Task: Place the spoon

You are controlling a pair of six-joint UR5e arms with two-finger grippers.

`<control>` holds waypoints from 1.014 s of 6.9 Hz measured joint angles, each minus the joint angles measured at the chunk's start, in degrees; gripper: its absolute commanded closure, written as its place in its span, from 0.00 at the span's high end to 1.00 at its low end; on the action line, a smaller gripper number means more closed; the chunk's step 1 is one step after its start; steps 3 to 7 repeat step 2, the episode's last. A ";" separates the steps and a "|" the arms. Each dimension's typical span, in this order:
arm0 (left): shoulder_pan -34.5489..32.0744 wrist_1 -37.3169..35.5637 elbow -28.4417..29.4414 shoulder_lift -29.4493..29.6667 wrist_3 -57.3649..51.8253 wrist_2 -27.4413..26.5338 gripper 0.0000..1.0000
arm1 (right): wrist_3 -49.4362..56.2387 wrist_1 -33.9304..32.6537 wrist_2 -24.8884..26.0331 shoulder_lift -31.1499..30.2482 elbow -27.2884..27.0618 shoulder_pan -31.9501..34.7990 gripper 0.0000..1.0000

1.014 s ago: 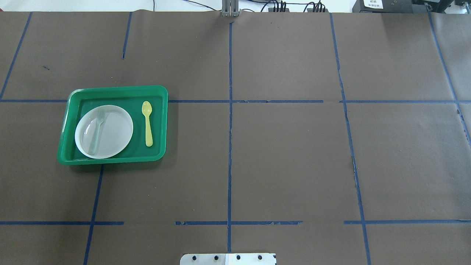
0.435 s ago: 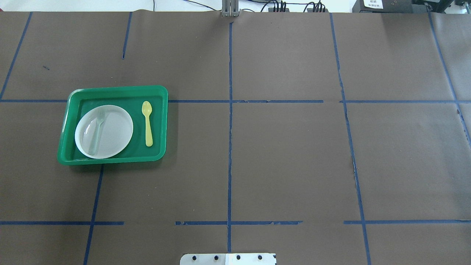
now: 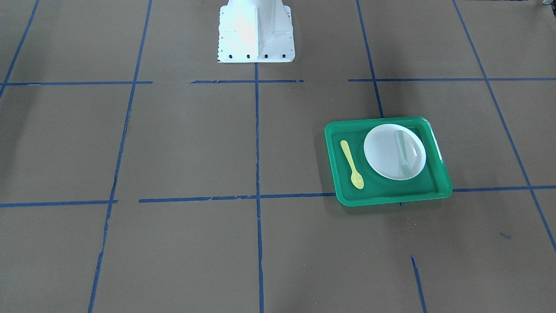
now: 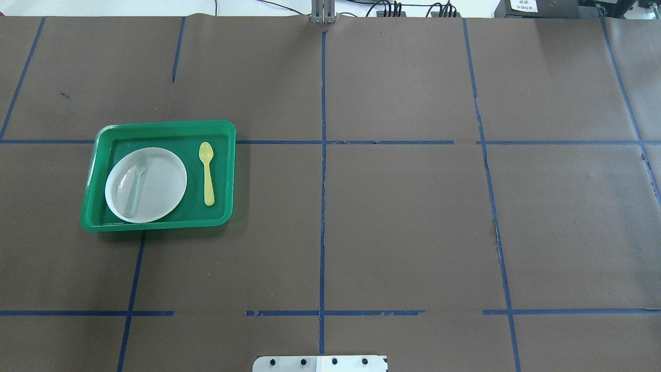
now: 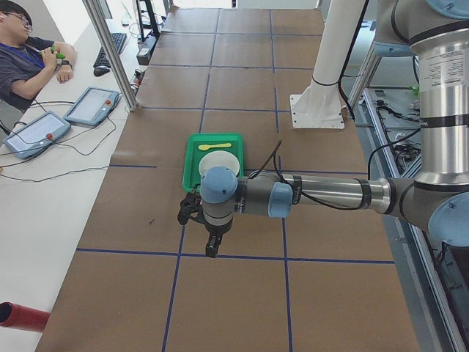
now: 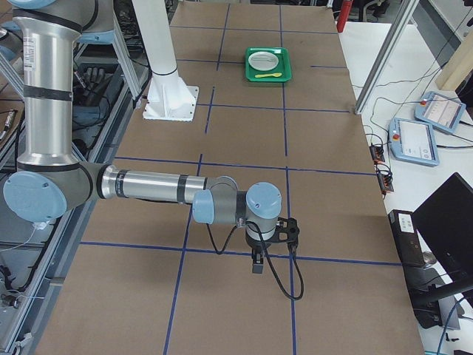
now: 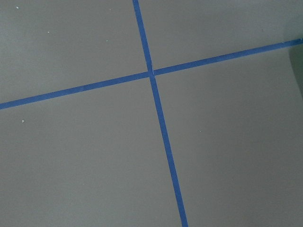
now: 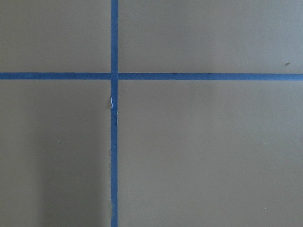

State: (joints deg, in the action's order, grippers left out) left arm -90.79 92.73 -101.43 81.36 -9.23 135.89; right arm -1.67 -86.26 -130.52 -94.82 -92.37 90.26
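The pale yellow spoon (image 4: 207,174) lies flat in the green tray (image 4: 165,124), to the right of the white plate (image 4: 160,188), with its bowl toward the table's far side. It also shows in the front view (image 3: 352,164). A grey-green fork (image 4: 137,183) lies on the plate. My left gripper (image 5: 189,211) shows only in the exterior left view, over bare table nearer that camera than the tray; I cannot tell if it is open or shut. My right gripper (image 6: 287,231) shows only in the exterior right view, far from the tray; I cannot tell its state either.
Brown paper with blue tape lines covers the table (image 4: 403,222). The robot's white base (image 3: 256,30) stands at the table's middle edge. An operator (image 5: 26,55) and tablets (image 5: 91,106) are at a side desk. Both wrist views show only paper and tape.
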 measured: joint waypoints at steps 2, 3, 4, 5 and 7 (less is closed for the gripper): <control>0.00 0.00 0.00 -0.05 0.06 -0.01 1.00 | 0.00 0.02 0.00 0.00 0.00 0.00 1.00; 0.00 0.00 0.00 -0.05 0.06 -0.01 1.00 | 0.00 0.02 0.00 0.00 0.00 0.00 1.00; 0.00 0.00 0.00 -0.05 0.06 -0.01 1.00 | 0.00 0.02 0.00 0.00 0.00 0.00 1.00; 0.00 0.00 0.00 -0.05 0.06 -0.01 1.00 | 0.00 0.02 0.00 0.00 0.00 0.00 1.00; 0.00 0.00 0.00 -0.05 0.06 -0.01 1.00 | 0.00 0.02 0.00 0.00 0.00 0.00 1.00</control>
